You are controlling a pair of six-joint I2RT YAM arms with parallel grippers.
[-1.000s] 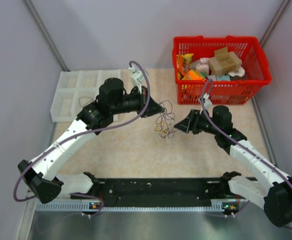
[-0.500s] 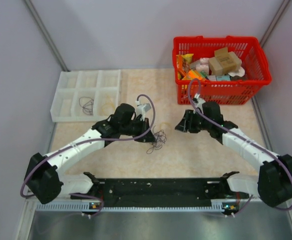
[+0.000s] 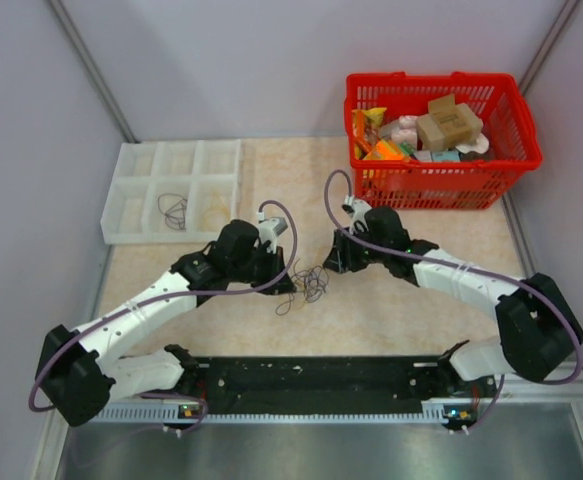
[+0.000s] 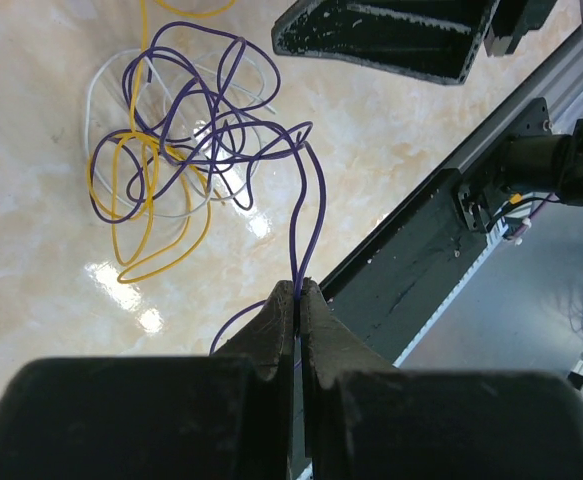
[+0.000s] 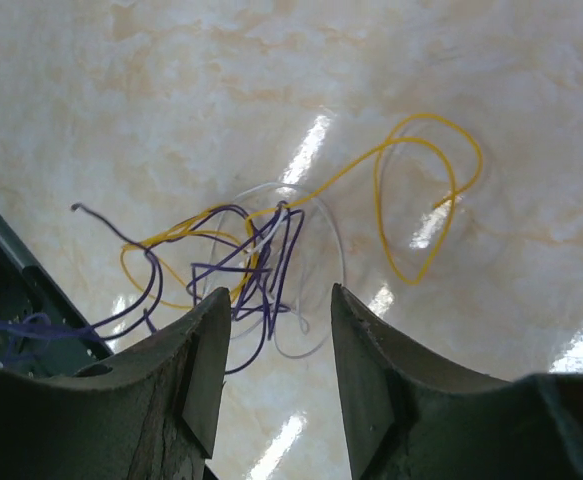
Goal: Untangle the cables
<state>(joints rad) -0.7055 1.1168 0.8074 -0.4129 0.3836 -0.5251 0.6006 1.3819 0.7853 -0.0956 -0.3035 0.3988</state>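
The cables (image 3: 311, 284) lie as a small tangle of purple, yellow and whitish wires on the beige tabletop between the two arms. My left gripper (image 3: 285, 283) sits just left of the tangle, shut on one purple strand (image 4: 306, 200) that runs from its fingertips (image 4: 298, 292) up into the tangle (image 4: 186, 130). My right gripper (image 3: 334, 258) hovers at the tangle's upper right. Its jaws are open with nothing between them, and the tangle (image 5: 256, 262) lies below and just beyond its tips (image 5: 276, 300). A yellow loop (image 5: 421, 200) trails off to one side.
A red basket (image 3: 436, 180) full of packages stands at the back right. A white compartment tray (image 3: 136, 195) at the back left holds a small dark wire coil (image 3: 173, 210). The black base rail (image 3: 311, 378) runs along the near edge.
Both arms have come down and leftward. The left gripper carried the tangle from mid-air down and left onto the table. The right gripper followed leftward and its jaws have narrowed.
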